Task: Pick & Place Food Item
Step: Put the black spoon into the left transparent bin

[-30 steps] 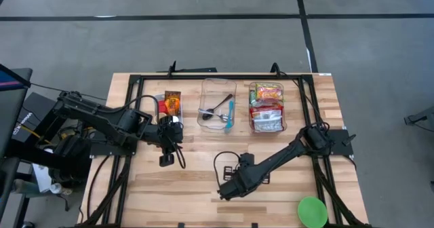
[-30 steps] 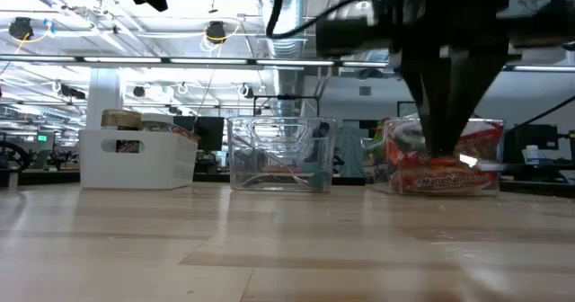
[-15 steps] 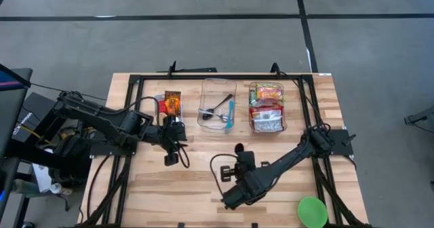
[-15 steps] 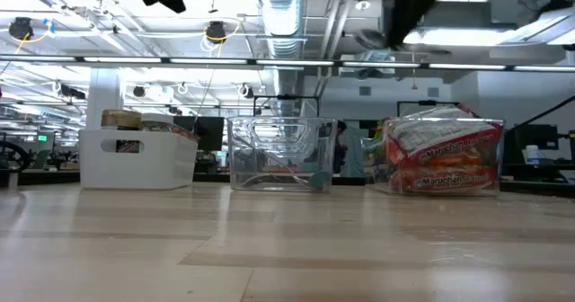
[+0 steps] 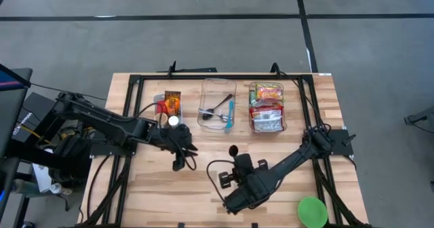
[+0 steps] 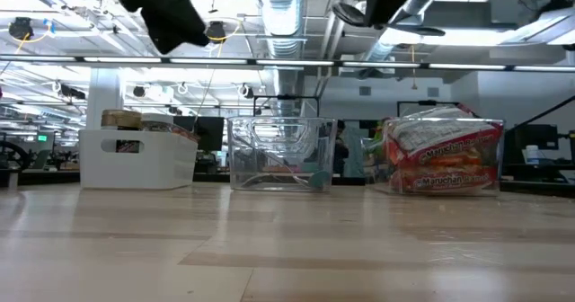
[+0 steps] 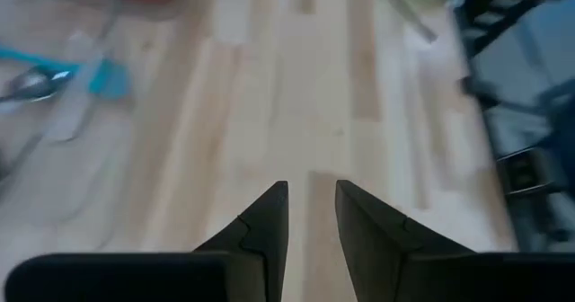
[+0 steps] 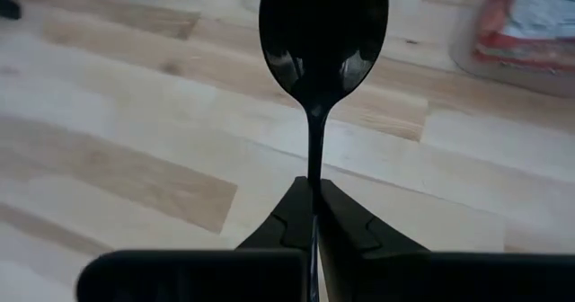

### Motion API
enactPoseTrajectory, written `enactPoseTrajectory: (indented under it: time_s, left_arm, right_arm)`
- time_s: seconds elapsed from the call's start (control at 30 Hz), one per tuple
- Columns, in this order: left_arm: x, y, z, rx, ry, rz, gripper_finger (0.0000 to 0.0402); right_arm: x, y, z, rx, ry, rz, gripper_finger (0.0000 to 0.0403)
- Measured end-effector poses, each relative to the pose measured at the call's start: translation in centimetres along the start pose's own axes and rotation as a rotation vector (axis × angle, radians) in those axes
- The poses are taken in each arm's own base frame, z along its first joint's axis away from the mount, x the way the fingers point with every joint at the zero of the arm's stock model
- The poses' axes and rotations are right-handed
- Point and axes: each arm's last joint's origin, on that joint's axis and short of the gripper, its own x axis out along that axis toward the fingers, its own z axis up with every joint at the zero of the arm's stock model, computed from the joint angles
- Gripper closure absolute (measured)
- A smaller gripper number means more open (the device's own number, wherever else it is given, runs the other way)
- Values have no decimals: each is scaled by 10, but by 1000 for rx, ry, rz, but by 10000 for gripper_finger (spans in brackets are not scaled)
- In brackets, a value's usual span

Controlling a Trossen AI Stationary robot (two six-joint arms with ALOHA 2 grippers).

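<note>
The right gripper [image 8: 314, 194] had risen from low over the table in front of the row of bins, fingers clamped on a dark metal spoon [image 8: 322, 32] held bowl-outward above the table. Meanwhile the left gripper [image 7: 311, 203], fingers slightly parted and empty, had moved away from that row. It was nearing the spoon.

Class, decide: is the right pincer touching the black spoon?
Touching. The right wrist view shows the right pincer clamped on the handle of the black spoon.
</note>
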Motion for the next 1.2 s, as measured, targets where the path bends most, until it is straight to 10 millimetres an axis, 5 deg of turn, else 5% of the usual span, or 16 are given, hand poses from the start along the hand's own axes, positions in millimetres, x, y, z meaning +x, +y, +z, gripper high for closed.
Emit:
enactPoseTrajectory:
  time_s: [0.5, 0.77, 1.2]
  left_arm:
    - [8, 15, 15, -264, -138, -392, 311]
    - [13, 26, 23, -332, -190, -384, 311]
    - [52, 29, 23, -473, -196, -423, 311]
  right_arm:
    - [1, 7, -1, -269, 43, 49, 403]
    - [5, 8, 3, -419, 62, 42, 403]
    - [18, 10, 17, -580, 123, 19, 403]
